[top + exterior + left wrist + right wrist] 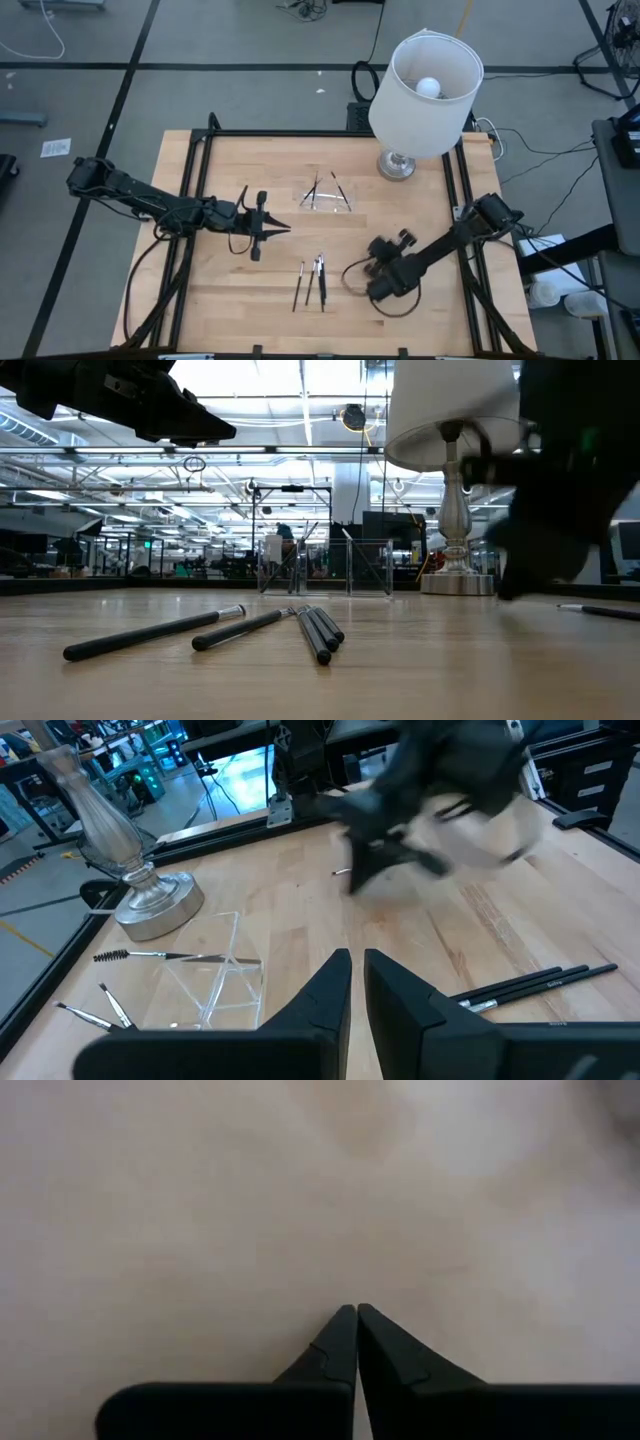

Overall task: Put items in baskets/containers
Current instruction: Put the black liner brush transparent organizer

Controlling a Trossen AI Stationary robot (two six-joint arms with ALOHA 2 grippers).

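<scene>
On the table, high view: left gripper nearly closed, empty, between clear tray and loose sticks; right gripper shut, empty. Judged between picks; next needs opening over a stick. Low view: sticks lie flat. Wrist views: no readable writing.

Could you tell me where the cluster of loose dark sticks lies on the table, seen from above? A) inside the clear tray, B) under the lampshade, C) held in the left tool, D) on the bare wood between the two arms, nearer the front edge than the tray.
D: the loose sticks lie on bare wood, apart from the clear tray; the left tool holds nothing.
</scene>
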